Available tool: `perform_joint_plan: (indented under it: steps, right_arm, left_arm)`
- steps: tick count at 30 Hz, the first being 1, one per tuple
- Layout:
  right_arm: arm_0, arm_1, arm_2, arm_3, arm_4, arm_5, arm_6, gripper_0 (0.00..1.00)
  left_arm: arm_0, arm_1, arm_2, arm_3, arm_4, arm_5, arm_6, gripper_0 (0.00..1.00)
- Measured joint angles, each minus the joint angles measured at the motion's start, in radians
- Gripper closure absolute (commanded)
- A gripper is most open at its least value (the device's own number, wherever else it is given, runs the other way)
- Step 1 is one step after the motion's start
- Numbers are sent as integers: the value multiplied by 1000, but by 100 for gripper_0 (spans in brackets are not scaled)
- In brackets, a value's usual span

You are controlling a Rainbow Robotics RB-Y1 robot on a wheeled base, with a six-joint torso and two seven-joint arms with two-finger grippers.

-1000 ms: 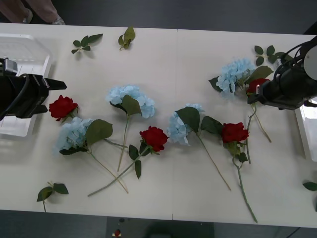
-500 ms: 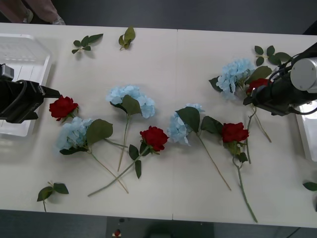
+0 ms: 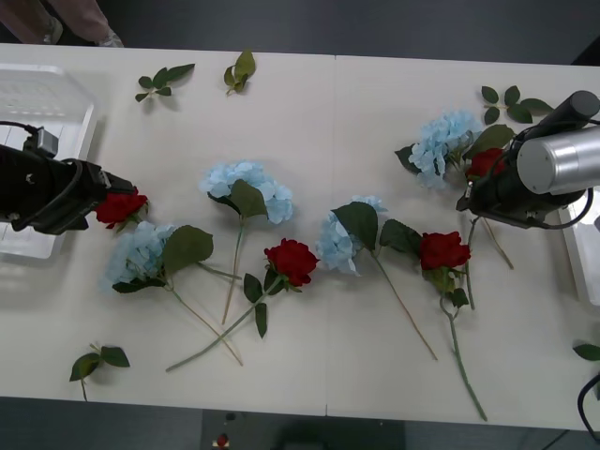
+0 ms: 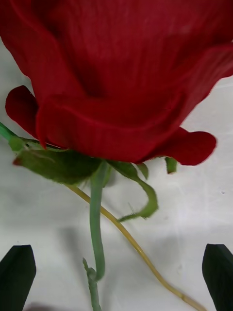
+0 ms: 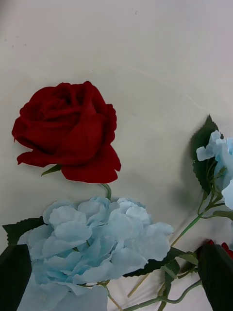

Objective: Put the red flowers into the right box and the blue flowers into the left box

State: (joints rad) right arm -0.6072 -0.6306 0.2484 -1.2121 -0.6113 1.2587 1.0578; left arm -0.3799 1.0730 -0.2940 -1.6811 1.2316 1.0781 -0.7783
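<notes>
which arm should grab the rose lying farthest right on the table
Right. The right claw hangs open directly over that red rose, beside the right box. The left claw is across the table.

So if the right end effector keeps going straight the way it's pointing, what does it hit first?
Most likely the red rose beside the blue flower: it sits directly ahead of the open right end effector, its stem running between the fingers. Depth is hard to judge.
</notes>
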Motion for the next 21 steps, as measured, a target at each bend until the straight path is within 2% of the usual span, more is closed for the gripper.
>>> perform_joint_plan:
  steps: [2,4,6,8,9,10,11,13,15,21]
  right_arm:
    - [0,13,-4,5,13,-1,0,0]
    - [0,19,-3,5,22,-1,0,7]
    - [0,21,-3,5,28,-1,0,18]
    - [0,21,-2,5,40,-2,0,38]
    - [0,21,-1,5,48,-3,0,61]
    - [0,21,3,5,57,-7,0,76]
    - [0,21,10,5,62,-18,0,85]
    - [0,21,31,5,67,-36,0,97]
    - [0,21,50,5,67,-36,0,100]
    - [0,21,57,5,67,-34,0,100]
  left_arm:
    - [-1,0,-7,2,0,-2,0,0]
    - [-1,0,-11,14,0,-4,0,0]
    - [-10,-1,-20,40,0,-4,0,0]
    - [-37,-2,-49,80,0,-7,0,0]
    - [-54,-5,-68,100,-1,-16,0,0]
    - [-73,-10,-89,121,-2,-29,-1,0]
    - [-89,-17,-108,138,-6,-40,-1,0]
    - [-115,-34,-135,165,-16,-54,-1,0]
    - [-134,-53,-148,189,-19,-59,-3,0]
    - [-177,-78,-197,224,-19,-59,-12,0]
